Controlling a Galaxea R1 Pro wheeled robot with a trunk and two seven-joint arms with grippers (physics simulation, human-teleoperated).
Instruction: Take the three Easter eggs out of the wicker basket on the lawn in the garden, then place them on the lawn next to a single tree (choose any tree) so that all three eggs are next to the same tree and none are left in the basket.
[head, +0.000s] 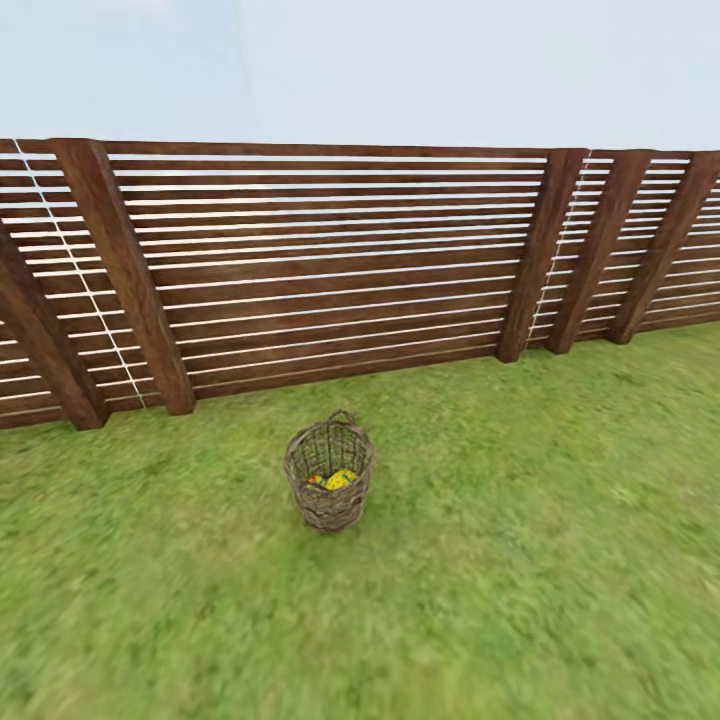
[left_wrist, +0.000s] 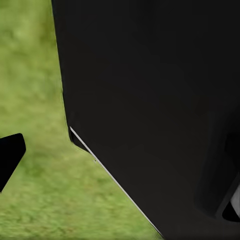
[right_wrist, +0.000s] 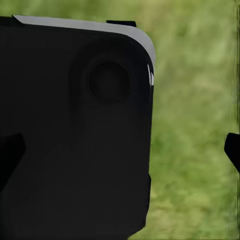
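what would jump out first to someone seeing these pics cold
The small wicker basket standing alone on the lawn draws the eye first, with yellow painted eggs showing inside it. Behind it, a brown slatted wooden fence runs across the whole head view under a pale sky. In both wrist views, a large black robot body part blocks much of the blurred grass.

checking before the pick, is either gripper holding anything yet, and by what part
Nothing is seen held. The eggs lie inside the wicker basket on the lawn ahead. The wrist views show dark robot body and grass; whether the jaws are open cannot be told.
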